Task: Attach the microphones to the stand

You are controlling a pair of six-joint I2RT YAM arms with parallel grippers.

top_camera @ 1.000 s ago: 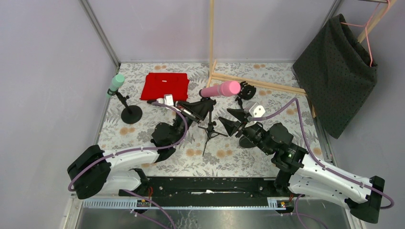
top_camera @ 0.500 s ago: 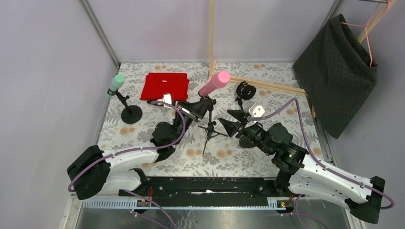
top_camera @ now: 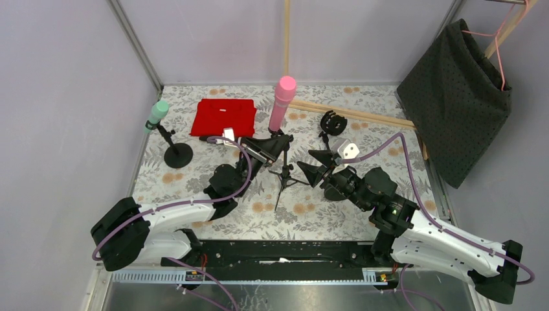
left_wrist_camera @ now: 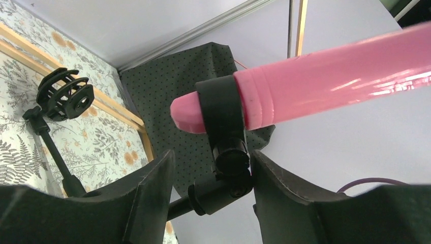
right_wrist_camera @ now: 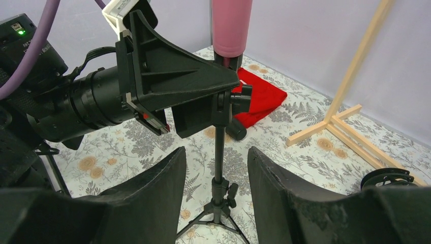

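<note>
The pink microphone [top_camera: 282,103] sits in the black clip [left_wrist_camera: 219,109] of the tripod stand [top_camera: 283,173] and points up and away. My left gripper [top_camera: 275,145] is open around the clip's swivel joint [left_wrist_camera: 231,173]. Its right finger touches the joint and its left finger stands apart. My right gripper [top_camera: 312,163] is open just right of the stand, and the stand's pole [right_wrist_camera: 219,152] shows ahead between its fingers, untouched. At the far left, the mint green microphone [top_camera: 156,114] is clipped on a round-base stand [top_camera: 177,155].
An empty black shock-mount holder [top_camera: 333,123] on a short stand is behind my right gripper. A red cloth [top_camera: 223,116] lies at the back. A wooden frame [top_camera: 353,113] and a dark dotted cloth on a hanger [top_camera: 456,97] are at the right.
The pink microphone swung in its clip from lying toward the right to pointing up and back. My left gripper's jaws opened off the swivel joint. The right arm stayed put.
</note>
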